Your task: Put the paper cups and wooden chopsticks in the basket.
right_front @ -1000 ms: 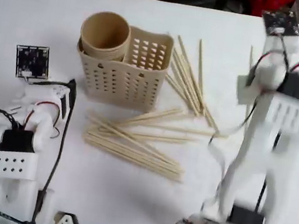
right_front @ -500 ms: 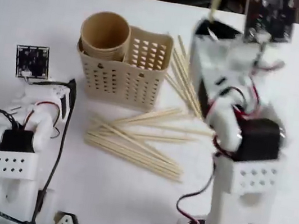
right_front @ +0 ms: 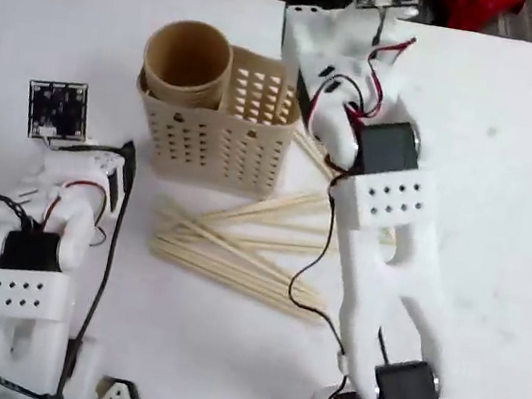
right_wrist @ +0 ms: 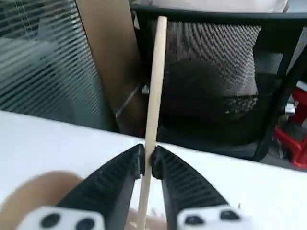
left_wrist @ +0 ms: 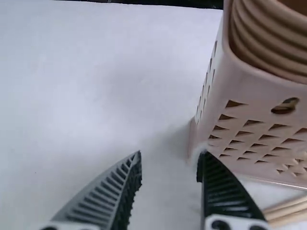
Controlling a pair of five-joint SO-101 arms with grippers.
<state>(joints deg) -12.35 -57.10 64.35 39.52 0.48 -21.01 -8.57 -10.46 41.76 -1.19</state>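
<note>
Right hand (right_wrist: pixel 148 157) clenches 1 chopstick (right_wrist: pixel 155 72) near the basket (right_front: pixel 219 147); left hand (left_wrist: pixel 169 159) released.

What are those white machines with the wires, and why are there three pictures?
They are two small robot arms at a white table. Each arm ends in a gripper, a claw that pinches things. One picture looks down from above. The other two come from little cameras on the arms' wrists, so you see the black claws up close. On the table stands a basket with a stack of paper cups in one side. Next to it lie loose wooden chopsticks. The left gripper is open, close to a corner of the basket, and holds nothing. The right gripper is shut on one chopstick, which points straight up out of the claw.
</note>
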